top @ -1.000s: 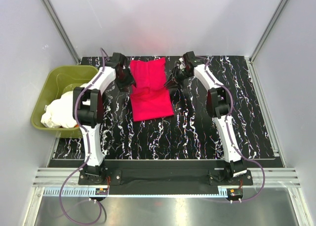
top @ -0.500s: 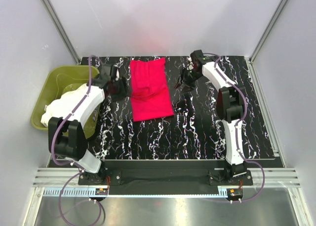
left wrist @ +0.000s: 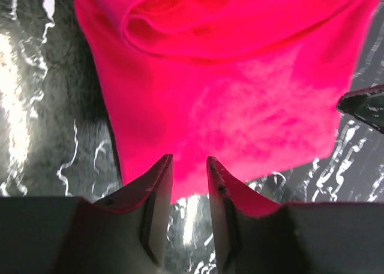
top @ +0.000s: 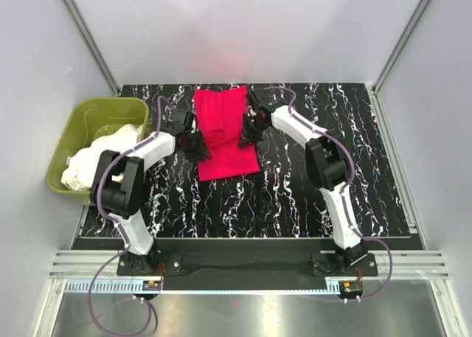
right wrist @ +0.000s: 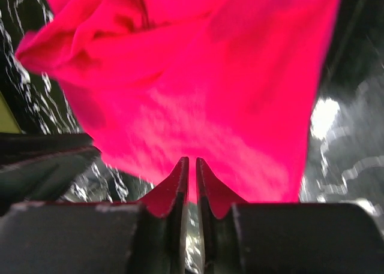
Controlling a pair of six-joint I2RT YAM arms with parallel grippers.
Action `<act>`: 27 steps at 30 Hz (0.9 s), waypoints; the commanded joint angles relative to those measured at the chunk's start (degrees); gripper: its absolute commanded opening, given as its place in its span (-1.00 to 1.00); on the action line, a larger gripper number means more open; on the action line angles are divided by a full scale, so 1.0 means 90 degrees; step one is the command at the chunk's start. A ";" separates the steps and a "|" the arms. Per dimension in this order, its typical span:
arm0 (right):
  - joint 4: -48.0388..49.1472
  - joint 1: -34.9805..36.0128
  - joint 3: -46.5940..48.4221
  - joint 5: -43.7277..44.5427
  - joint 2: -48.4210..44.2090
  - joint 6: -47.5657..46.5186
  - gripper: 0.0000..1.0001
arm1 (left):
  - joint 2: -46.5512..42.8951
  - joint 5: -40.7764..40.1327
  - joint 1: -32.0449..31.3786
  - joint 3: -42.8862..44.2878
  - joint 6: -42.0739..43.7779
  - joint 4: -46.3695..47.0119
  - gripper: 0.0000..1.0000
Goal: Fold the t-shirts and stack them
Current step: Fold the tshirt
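The red t-shirt [top: 223,134] lies folded on the table [top: 295,197], limp and light (best pinched through all layers at the side edges). My right gripper [right wrist: 192,163], nearly closed, hovers just above the shirt. My left gripper [left wrist: 189,163] hovers over it too, narrowly apart, holding nothing.

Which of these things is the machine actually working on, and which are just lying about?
Part of the job:
red t-shirt, spread on the table
white t-shirts, heaped at the left

Just lying about:
olive-green plastic tub holding the white ones
black marbled table
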 commanded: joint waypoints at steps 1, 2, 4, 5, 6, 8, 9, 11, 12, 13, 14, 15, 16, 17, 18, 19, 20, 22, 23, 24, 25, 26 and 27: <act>0.0912 0.0038 0.0142 -0.0209 0.0244 0.0395 -0.73 | 0.0255 0.0218 0.0021 0.0275 -0.0036 0.0562 -0.34; 0.1021 0.0038 0.0122 -0.0220 0.0274 0.0453 -0.76 | 0.0333 0.0267 0.0021 0.0275 -0.0026 0.0601 -0.35; 0.1294 0.0038 0.0083 -0.0317 0.0381 0.0600 -0.79 | 0.0421 0.0267 0.0031 0.0304 -0.0007 0.0660 -0.36; 0.1364 0.0048 0.0083 -0.0347 0.0420 0.0629 -0.80 | 0.0518 0.0248 0.0040 0.0333 0.0013 0.0660 -0.35; 0.1413 0.0038 0.0073 -0.0366 0.0488 0.0707 -0.79 | 0.0587 0.0248 0.0060 0.0401 0.0032 0.0670 -0.36; 0.1530 0.0038 0.0121 -0.0396 0.0557 0.0747 -0.80 | 0.0714 0.0238 0.0070 0.0470 0.0033 0.0680 -0.36; 0.1569 0.0048 0.0141 -0.0406 0.0606 0.0785 -0.80 | 0.0753 0.0228 0.0079 0.0567 0.0042 0.0670 -0.36; 0.1599 0.0038 0.0297 -0.0454 0.0713 0.0815 -0.80 | 0.0909 0.0248 0.0089 0.0762 0.0062 0.0641 -0.36; 0.1560 0.0038 0.0491 -0.0455 0.0849 0.0805 -0.80 | 0.0968 0.0248 0.0099 0.0840 0.0091 0.0612 -0.36; 0.1473 0.0048 0.0589 -0.0455 0.0937 0.0815 -0.80 | 0.1046 0.0238 0.0099 0.0928 0.0111 0.0544 -0.36; 0.1491 0.0038 0.0658 -0.0464 0.0987 0.0815 -0.80 | 0.1153 0.0257 0.0109 0.1016 0.0120 0.0524 -0.35; 0.1501 0.0038 0.0717 -0.0464 0.1093 0.0854 -0.80 | 0.1212 0.0277 0.0138 0.1162 0.0140 0.0524 -0.35; 0.1540 0.0028 0.0833 -0.0445 0.1133 0.0873 -0.79 | 0.1290 0.0277 0.0148 0.1241 0.0169 0.0485 -0.35; 0.1569 0.0018 0.0902 -0.0435 0.1192 0.0893 -0.80 | 0.1436 0.0267 0.0167 0.1445 0.0237 0.0446 -0.35; 0.1589 0.0009 0.1038 -0.0416 0.1279 0.0932 -0.80 | 0.1524 0.0258 0.0187 0.1553 0.0286 0.0407 -0.35; 0.1608 -0.0020 0.1127 -0.0348 0.1328 0.0942 -0.79 | 0.1612 0.0238 0.0206 0.1680 0.0345 0.0339 -0.35; 0.1628 -0.0040 0.1215 -0.0308 0.1368 0.0952 -0.79 | 0.1787 0.0219 0.0216 0.1952 0.0481 0.0299 -0.35; 0.1657 -0.0137 0.1488 -0.0211 0.1504 0.1029 -0.78 | 0.1964 0.0073 0.0294 0.2275 0.0618 0.0076 -0.35; 0.1686 -0.0186 0.1595 -0.0210 0.1563 0.1107 -0.77 | 0.2090 0.0033 0.0333 0.2567 0.0725 0.0045 -0.35; 0.1677 -0.0283 0.1848 -0.0230 0.1708 0.1137 -0.76 | 0.2121 0.0004 0.0401 0.2686 0.0774 0.0026 -0.35; 0.1658 -0.0333 0.1986 -0.0201 0.1787 0.1166 -0.76 | 0.2150 -0.0035 0.0440 0.2813 0.0814 -0.0052 -0.34; 0.1648 -0.0372 0.2132 -0.0210 0.1865 0.1176 -0.76 | 0.2160 -0.0045 0.0460 0.3084 0.0891 -0.0140 -0.32; 0.1619 -0.0459 0.2414 -0.0239 0.2040 0.1196 -0.75 | 0.2131 -0.0074 0.0499 0.3203 0.0950 -0.0227 -0.30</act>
